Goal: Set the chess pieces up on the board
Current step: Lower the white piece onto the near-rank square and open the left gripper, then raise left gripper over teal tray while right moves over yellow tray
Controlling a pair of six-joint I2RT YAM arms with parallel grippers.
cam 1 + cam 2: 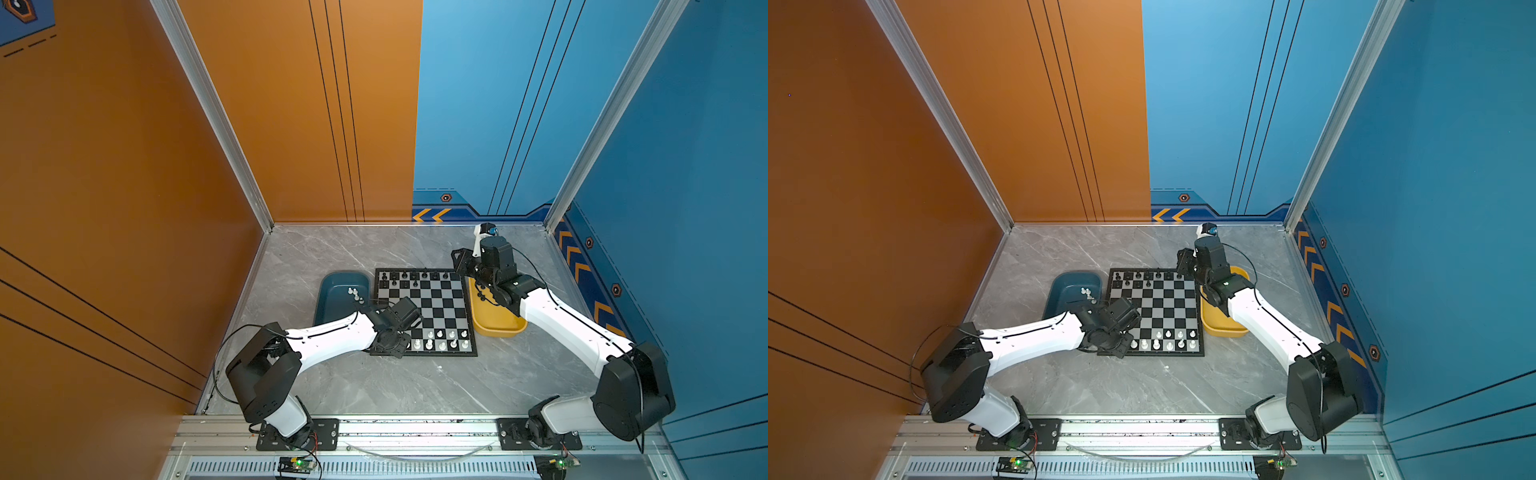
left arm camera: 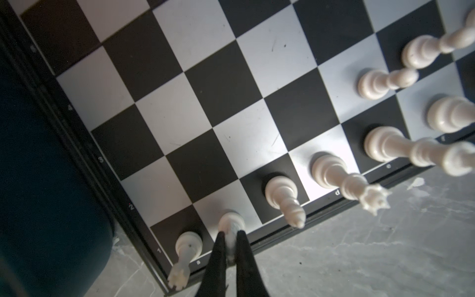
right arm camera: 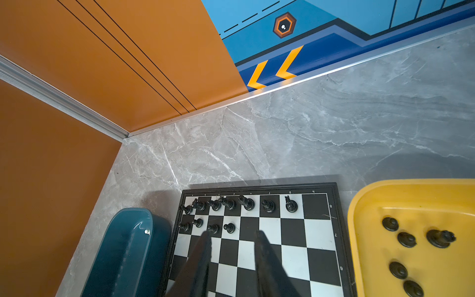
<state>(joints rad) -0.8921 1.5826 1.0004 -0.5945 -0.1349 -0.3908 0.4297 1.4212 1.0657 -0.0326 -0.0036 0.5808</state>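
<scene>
The board (image 1: 436, 305) lies mid-table; its squares fill the left wrist view (image 2: 231, 102). Black chess pieces (image 1: 413, 275) line its far rows, and white chess pieces (image 1: 442, 338) its near rows. My left gripper (image 2: 230, 235) is shut on a white piece (image 2: 231, 222) that stands on the near-row square beside the corner rook (image 2: 189, 244); its head is hidden between the fingers. In a top view that gripper (image 1: 397, 348) sits at the board's near-left corner. My right gripper (image 3: 232, 234) hangs open and empty above the board's far-right part (image 1: 460, 258).
A dark teal tray (image 1: 332, 305) left of the board holds a few white pieces (image 1: 355, 293). A yellow tray (image 1: 494, 322) on the right holds several black pieces (image 3: 406, 239). A white bishop (image 2: 281, 190), queen (image 2: 331, 172) and king (image 2: 385, 146) stand close beside the held piece.
</scene>
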